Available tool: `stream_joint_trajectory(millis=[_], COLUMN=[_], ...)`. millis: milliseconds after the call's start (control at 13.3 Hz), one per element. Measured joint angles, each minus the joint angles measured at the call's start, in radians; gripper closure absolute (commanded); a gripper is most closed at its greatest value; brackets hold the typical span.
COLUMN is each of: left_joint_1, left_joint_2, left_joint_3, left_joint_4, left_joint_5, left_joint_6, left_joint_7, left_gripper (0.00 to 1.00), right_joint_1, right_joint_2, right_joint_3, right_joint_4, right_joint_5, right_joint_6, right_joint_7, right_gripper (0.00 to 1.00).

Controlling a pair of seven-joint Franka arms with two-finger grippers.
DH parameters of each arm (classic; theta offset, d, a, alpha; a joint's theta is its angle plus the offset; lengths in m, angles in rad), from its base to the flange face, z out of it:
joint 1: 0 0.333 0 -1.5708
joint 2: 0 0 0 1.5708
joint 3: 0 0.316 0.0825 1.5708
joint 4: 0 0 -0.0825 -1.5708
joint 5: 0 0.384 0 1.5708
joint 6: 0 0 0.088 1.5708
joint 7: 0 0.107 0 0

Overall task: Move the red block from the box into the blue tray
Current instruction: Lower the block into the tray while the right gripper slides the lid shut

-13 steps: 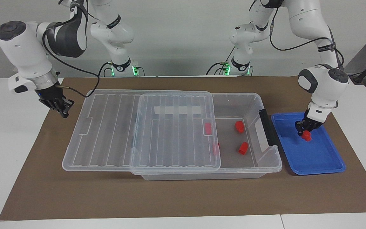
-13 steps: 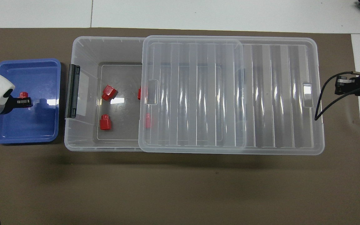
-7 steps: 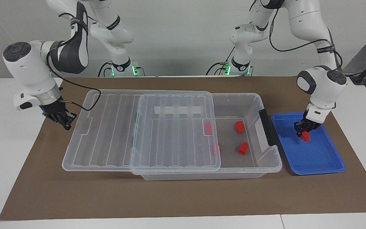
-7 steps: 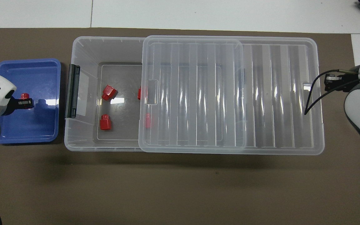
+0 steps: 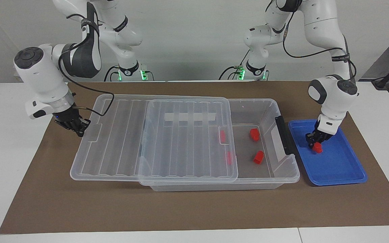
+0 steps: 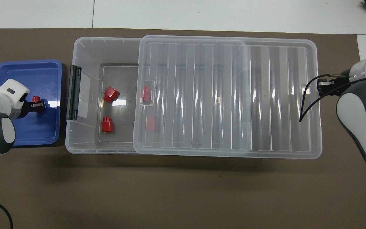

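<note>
Small bright red plastic block (image 6: pixel 36 99) pinched in the left gripper (image 6: pixel 38 104), fingertips narrowed onto it, low over the shallow bright blue plastic tray (image 6: pixel 27 68) at nine o'clock of the overhead view. Carried in the last second from mid-tray toward three o'clock, closer to the rim beside the box, and brought lower. In the facing view, hanging at or just off the tray floor, with contact impossible to tell. Not yet released; judged nearly placed, with only an opening of the fingers left. Next along, the large clear plastic storage box (image 6: pixel 84 47), with its black clip handle (image 6: pixel 73 93) just beside the tray. Inside, on the uncovered floor, two loose red blocks (image 6: pixel 111 94), unmoved, one at twelve o'clock of the other. Two further red blocks (image 6: pixel 146 94) visible through the lid's edge. Over the rest, the ribbed translucent lid (image 6: pixel 227 95), slid toward nine o'clock since a second ago and now covering more of the opening. At three o'clock, the right gripper (image 6: pixel 322 86), fingertips shut on nothing, set against the lid's short end by its tab after travelling in from the table's edge. Probably closing the box during the drop; worth watching for a skewed lid.
</note>
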Motion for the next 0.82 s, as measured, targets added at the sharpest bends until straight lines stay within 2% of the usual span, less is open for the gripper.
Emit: stream_joint_trajectory(millis=[75,150,300,375,450,525,825], left_joint_1=[-0.002,-0.003,-0.003,-0.003,-0.003,-0.003,-0.003], left_joint_2=[0.002,0.002,0.002,0.002,0.002,0.002,0.002], left_joint_3=[0.000,0.000,0.000,0.000,0.000,0.000,0.000], left_joint_4=[-0.004,-0.006,-0.006,-0.006,-0.006,-0.007,-0.007], left_joint_5=[0.000,0.000,0.000,0.000,0.000,0.000,0.000], left_joint_6=[0.007,0.013,0.015,0.015,0.015,0.016,0.016], left_joint_7=[-0.002,-0.003,-0.003,-0.003,-0.003,-0.003,-0.003], left_gripper=[0.90,0.87,0.73,0.58,0.33,0.29,0.30], right_joint_1=[0.015,0.032,0.061,0.074,0.088,0.102,0.169], right_joint_2=[0.000,-0.001,-0.003,-0.003,-0.003,-0.003,-0.011], right_joint_3=[0.000,0.001,0.001,0.002,0.002,0.002,0.003], right_joint_4=[0.000,0.000,0.000,0.000,0.000,-0.001,-0.014], right_joint_5=[0.002,0.006,0.034,0.040,0.041,0.042,0.043], right_joint_6=[-0.010,-0.017,-0.036,-0.040,-0.045,-0.049,-0.052], right_joint_7=[-0.005,-0.006,-0.007,-0.008,-0.008,-0.008,-0.008], right_gripper=[1.00,1.00,1.00,1.00,1.00,1.00,1.00])
